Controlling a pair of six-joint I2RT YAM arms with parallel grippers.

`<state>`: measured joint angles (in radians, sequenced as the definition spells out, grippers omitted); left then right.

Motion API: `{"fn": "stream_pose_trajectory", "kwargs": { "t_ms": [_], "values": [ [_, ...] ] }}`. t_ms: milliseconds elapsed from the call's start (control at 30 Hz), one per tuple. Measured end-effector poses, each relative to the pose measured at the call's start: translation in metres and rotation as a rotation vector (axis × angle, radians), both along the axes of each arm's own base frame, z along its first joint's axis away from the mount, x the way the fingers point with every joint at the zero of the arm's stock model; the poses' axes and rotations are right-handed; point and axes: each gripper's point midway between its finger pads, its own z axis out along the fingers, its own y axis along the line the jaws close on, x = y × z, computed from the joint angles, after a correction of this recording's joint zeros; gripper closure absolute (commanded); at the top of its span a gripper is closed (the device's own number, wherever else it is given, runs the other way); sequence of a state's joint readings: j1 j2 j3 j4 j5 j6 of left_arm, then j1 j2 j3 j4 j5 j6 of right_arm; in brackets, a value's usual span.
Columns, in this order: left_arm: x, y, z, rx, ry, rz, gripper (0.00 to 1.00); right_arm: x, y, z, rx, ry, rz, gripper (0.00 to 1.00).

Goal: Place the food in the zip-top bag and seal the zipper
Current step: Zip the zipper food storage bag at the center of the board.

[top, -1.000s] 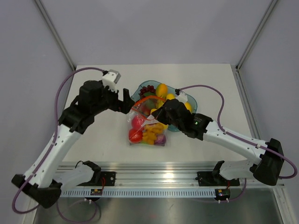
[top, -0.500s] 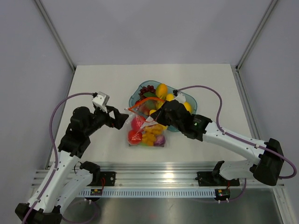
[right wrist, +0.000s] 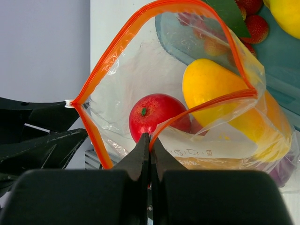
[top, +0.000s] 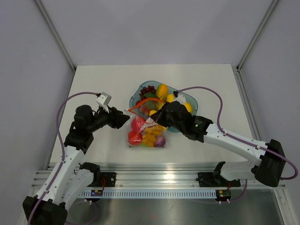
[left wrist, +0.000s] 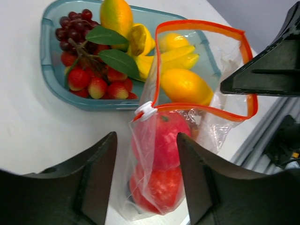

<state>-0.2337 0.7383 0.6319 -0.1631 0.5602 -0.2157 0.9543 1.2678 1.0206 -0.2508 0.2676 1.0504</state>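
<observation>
Top external view: one zip-top bag (top: 146,133), clear and floppy, lies near the middle of the table (top: 93,79), its body toward the arms. Its open mouth is raised toward a blue-tinted tray (top: 133,98) standing just behind it. Food (top: 149,137), part lot: red, orange and purple pieces are already inside the bag, while grapes, strawberries and yellow fruit are in the tray. Zipper (left wrist: 201,25): an orange-red strip, unsealed, with its two lips bowed apart into a wide loop. A white slider (left wrist: 146,110) is parked at the bag's left corner. Right gripper (right wrist: 150,140): fingers pressed together on the near lip of the zipper, holding the mouth up from the right side. Left gripper (left wrist: 146,137): fingers apart and clamped on nothing, with the slider corner just ahead and roughly centred between them. Key relation: the zipper's long axis runs from that slider corner rightward to the right gripper's pinch. The left arm is therefore the nearer one to the slider, and sealing would probably mean drawing it along that line. Surface: a flat, matte, off-white tabletop. Room: pale grey walls on three sides and a metal rail (top: 154,178) at the near edge. The tray is close behind the bag, with bare tabletop on the left arm's side.
</observation>
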Motion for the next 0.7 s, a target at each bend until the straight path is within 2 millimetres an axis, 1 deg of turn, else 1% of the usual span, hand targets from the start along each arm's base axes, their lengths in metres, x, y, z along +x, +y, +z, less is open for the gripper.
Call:
{"fn": "stream_pose_trajectory", "kwargs": {
  "t_ms": [100,267,400,433,500,533,600,633,700],
  "values": [
    [-0.002,-0.008,-0.005,-0.017,0.032,-0.052,0.52,0.0,0.0,0.0,0.0,0.0,0.0,1.0],
    [-0.007,-0.015,-0.007,-0.038,0.053,-0.107,0.52,0.0,0.0,0.0,0.001,0.001,0.002,1.0],
    [-0.009,-0.018,-0.002,-0.053,0.038,-0.132,0.62,-0.002,0.001,0.0,0.003,0.004,0.01,1.0],
    [-0.01,-0.019,-0.001,-0.056,0.038,-0.137,0.67,-0.002,0.002,0.0,0.004,0.006,0.014,1.0],
    [-0.011,-0.02,0.0,-0.06,0.039,-0.148,0.7,-0.003,0.002,0.0,0.005,0.008,0.018,1.0],
    [-0.011,-0.021,-0.001,-0.061,0.04,-0.152,0.76,-0.003,0.002,0.0,0.006,0.009,0.02,1.0],
    [-0.012,-0.022,-0.002,-0.063,0.048,-0.158,0.8,-0.003,0.003,0.0,0.006,0.009,0.021,1.0],
    [-0.012,-0.022,-0.002,-0.063,0.049,-0.159,0.82,-0.003,0.003,0.0,0.006,0.009,0.021,1.0],
    [-0.012,-0.022,-0.002,-0.064,0.051,-0.162,0.8,-0.003,0.003,0.0,0.006,0.009,0.021,1.0]
  ]
}}
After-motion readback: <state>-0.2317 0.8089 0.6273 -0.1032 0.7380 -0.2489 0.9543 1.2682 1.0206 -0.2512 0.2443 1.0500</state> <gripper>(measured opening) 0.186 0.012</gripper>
